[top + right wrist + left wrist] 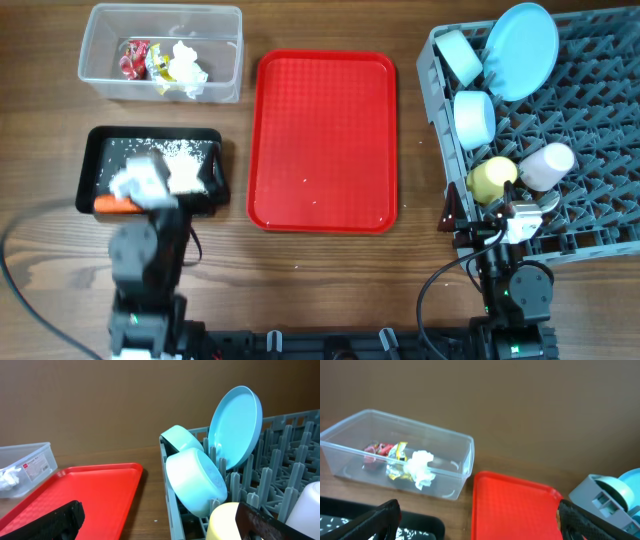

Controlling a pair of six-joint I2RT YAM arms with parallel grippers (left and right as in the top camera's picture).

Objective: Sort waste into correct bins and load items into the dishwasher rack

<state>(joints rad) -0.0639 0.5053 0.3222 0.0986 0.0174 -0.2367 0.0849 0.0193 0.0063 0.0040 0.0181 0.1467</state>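
Note:
The clear tub point(105, 45) at the back left holds red and yellow wrappers point(140, 60) and white tissue point(188, 68); it also shows in the left wrist view point(455, 447). The black tray point(100, 140) holds rice grains point(180, 150) and an orange carrot point(115, 205). My left gripper point(150, 182) hangs over the black tray, open and empty point(477, 527). The grey rack point(600, 120) holds the blue plate point(522, 48), two blue bowls point(474, 117), a yellow cup point(492, 178) and a pink cup point(548, 165). My right gripper point(485, 213) is open and empty point(157, 525) at the rack's front left corner. I cannot make out the spoon or the brown lump.
The red serving tray point(320, 140) lies in the middle between the bins and the rack, with a few crumbs on it. Bare wood table lies in front of it. Both arm bases and cables sit at the front edge.

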